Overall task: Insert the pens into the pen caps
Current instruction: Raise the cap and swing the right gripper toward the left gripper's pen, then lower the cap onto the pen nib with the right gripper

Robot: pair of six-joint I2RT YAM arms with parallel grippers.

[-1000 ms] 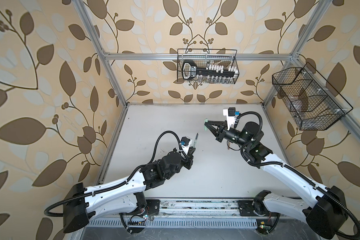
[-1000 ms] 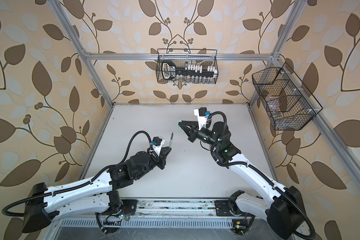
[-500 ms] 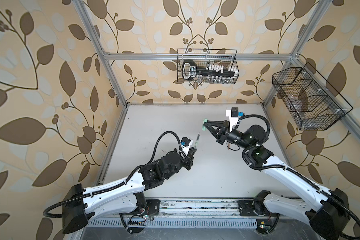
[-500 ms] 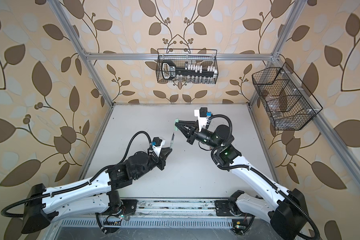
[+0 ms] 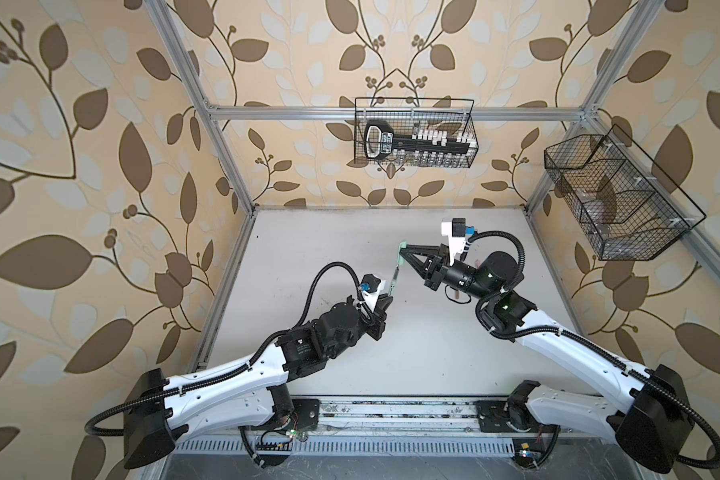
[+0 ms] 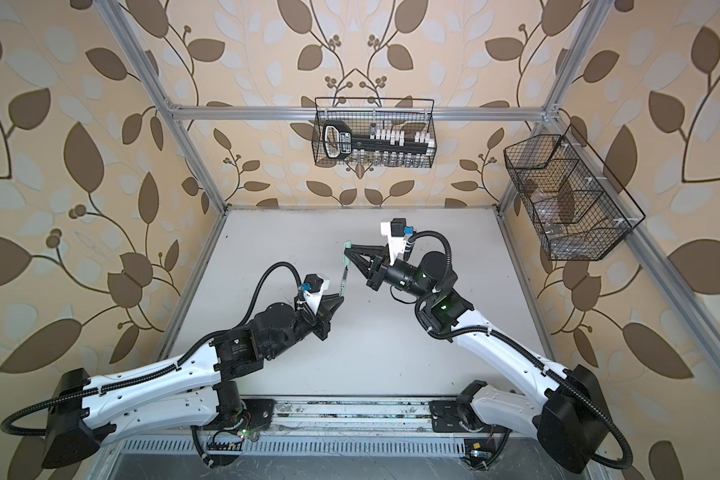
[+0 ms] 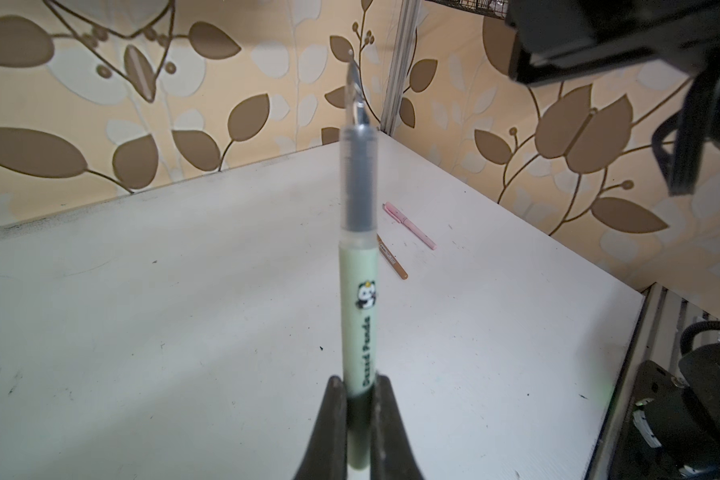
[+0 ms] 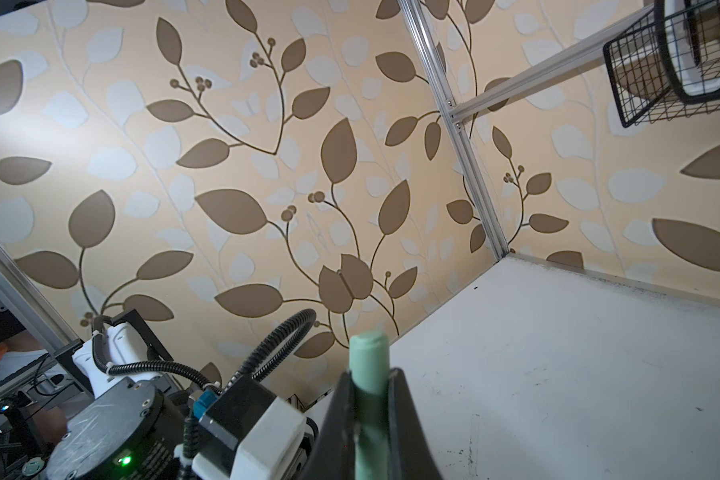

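Spreading under everything is the white table [image 5: 329,249], walled by leaf-patterned paper. A long wire basket [image 5: 414,99] hangs on the back wall and a second wire basket [image 5: 641,232] hangs on the side wall. The left arm [image 5: 233,382] and the right arm [image 5: 578,353] reach in from the near edge and meet above the middle of the table. The left gripper [image 5: 387,297] is clenched on the lower barrel of the pale green pen [image 5: 393,279], which stands up from between its fingers with the dark grip section and nib pointing away. The left wrist view shows the panda print on that barrel and the nib bare against the wall. The right gripper [image 5: 404,253] is clamped on the pale green cap [image 5: 401,254], whose closed end sticks out past the fingertips in the right wrist view. In both top views the pen's nib is just beside the cap's lower end but not inside it. Well behind, the pink pen [image 7: 410,225] lies on the table with its cap on. The tan-brown pen [image 7: 393,261] lies just beside it, partly hidden by the green barrel.
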